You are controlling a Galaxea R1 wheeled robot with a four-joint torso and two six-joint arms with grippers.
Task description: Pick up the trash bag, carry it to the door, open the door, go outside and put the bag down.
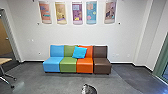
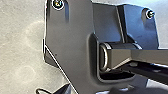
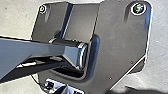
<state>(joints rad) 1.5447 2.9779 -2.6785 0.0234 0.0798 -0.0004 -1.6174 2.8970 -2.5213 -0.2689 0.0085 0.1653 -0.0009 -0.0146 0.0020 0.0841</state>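
I'm facing the sofa [image 1: 68, 65] indoors, what seems the bag [image 1: 89, 89] showing low ahead. I can't tell how my jaws are standing or whether they're gripping it; exit and set-down are awaiting.

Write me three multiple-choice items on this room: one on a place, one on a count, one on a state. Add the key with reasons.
1. Where is the blue cushion?
A) On the brown seat
B) On the floor
C) Across the green seat and the orange seat

2. How many panels hang on the wall?
A) Three
B) Five
C) Seven

3. How are the seats arranged?
A) Side by side in one row
B) Stacked up
C) Spread apart

Key:
1. C: it overlaps both of their backrests.
2. B: five hang in a line above the seats.
3. A: each seat adjoins the next.
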